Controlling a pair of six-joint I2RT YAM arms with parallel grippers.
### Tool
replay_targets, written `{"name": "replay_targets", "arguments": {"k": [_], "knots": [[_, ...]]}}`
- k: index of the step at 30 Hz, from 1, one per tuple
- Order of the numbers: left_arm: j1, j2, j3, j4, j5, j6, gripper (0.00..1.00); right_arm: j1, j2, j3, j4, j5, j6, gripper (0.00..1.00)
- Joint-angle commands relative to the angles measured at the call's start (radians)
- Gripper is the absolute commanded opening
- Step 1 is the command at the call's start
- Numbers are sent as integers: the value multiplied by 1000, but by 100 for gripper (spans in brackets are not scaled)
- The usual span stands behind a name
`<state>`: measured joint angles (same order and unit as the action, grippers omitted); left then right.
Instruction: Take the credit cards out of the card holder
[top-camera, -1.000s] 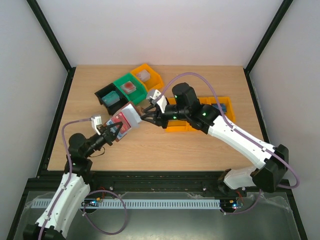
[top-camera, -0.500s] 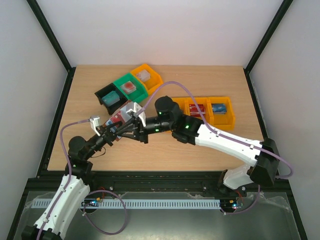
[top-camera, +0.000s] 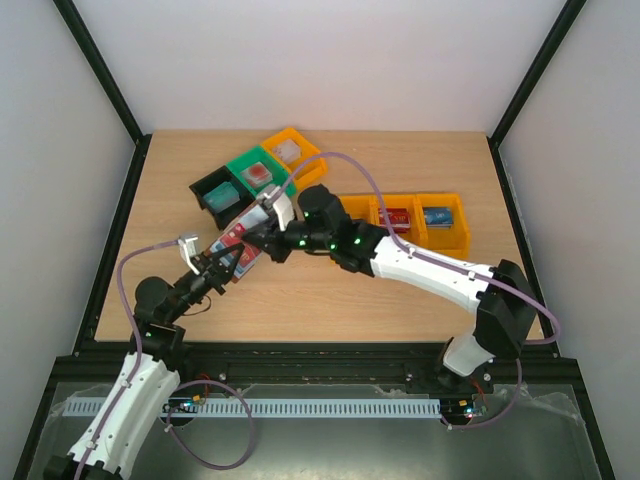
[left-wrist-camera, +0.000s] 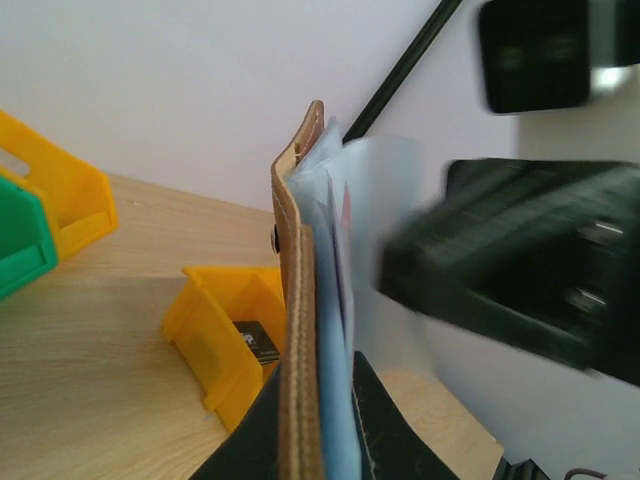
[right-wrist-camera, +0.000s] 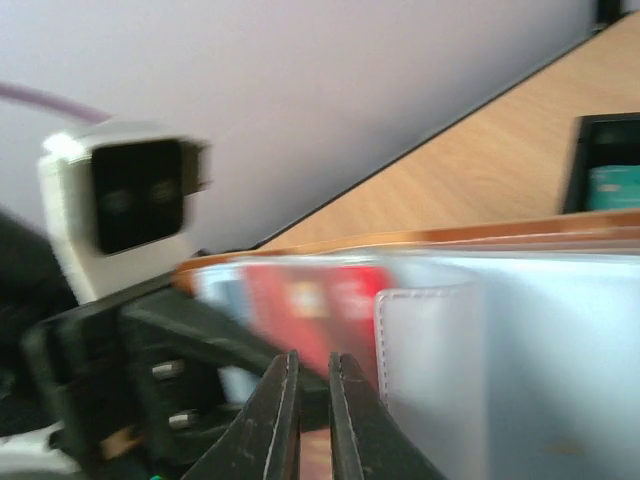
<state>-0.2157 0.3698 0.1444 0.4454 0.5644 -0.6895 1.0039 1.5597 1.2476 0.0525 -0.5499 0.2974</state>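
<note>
The card holder (top-camera: 246, 243), a brown leather wallet with a pale blue-grey inside, is held open above the table. My left gripper (top-camera: 222, 268) is shut on its lower end; in the left wrist view the card holder (left-wrist-camera: 298, 330) stands edge-on between the left gripper's (left-wrist-camera: 315, 400) fingers. A red credit card (top-camera: 233, 239) shows in its inner side. My right gripper (top-camera: 262, 228) is at the card holder's upper part. In the right wrist view the right gripper (right-wrist-camera: 311, 368) has its jaws nearly together with nothing seen between them, just in front of the red card (right-wrist-camera: 320, 300) beside a pale pocket (right-wrist-camera: 430, 340).
A black bin (top-camera: 215, 196), a green bin (top-camera: 258, 174) and an orange bin (top-camera: 294, 150) stand behind the card holder. A row of yellow bins (top-camera: 452, 240) with cards inside stands at the right. A yellow bin (left-wrist-camera: 215, 345) lies behind the card holder in the left wrist view.
My right arm has swung left from the card holder's right end to its upper middle, over the red card. My left gripper still holds the card holder, in the same place.
</note>
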Motion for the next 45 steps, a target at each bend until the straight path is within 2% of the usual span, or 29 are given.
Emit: {"name": "replay_targets", "arguments": {"k": [1, 7, 16, 20, 22, 25, 27, 28, 30, 33, 36, 39, 42, 45], "knots": [[-4, -29, -15, 101, 38, -12, 2, -91, -19, -14, -35, 0, -4, 10], [-13, -27, -27, 173, 102, -49, 2, -94, -22, 32, -180, -190, -220, 11], [-13, -19, -38, 227, 169, -96, 2, -93, -35, 22, -202, -290, -307, 11], [-14, -20, -42, 241, 183, -112, 2, -98, -83, 64, -328, -92, -379, 13], [-17, -24, -40, 233, 168, -101, 2, -110, -124, 60, -342, 37, -348, 14], [-25, -28, -30, 162, 91, -48, 2, -111, -147, 91, -394, 336, -271, 16], [-36, -26, -17, 88, 13, 1, 2, -104, -147, 141, -458, 417, -246, 15], [-41, -21, -11, 44, -21, 23, 2, -88, -160, 149, -463, 407, -247, 15], [-52, -7, -3, -11, -93, 59, 2, -40, -202, 107, -393, 273, -256, 15], [-65, 23, 1, -42, -139, 83, 2, -19, -244, 0, -125, -16, -174, 17], [-74, 47, 2, -45, -147, 85, 2, -19, -188, -60, 108, -188, -17, 14], [-76, 62, 3, -48, -155, 84, 2, -12, -102, -51, 169, -233, 53, 12], [-76, 69, -6, -16, -121, 69, 2, -16, -34, -18, 85, -180, 11, 11], [-75, 64, -16, 39, -60, 32, 2, -65, -9, -26, 82, -232, 23, 11]]}}
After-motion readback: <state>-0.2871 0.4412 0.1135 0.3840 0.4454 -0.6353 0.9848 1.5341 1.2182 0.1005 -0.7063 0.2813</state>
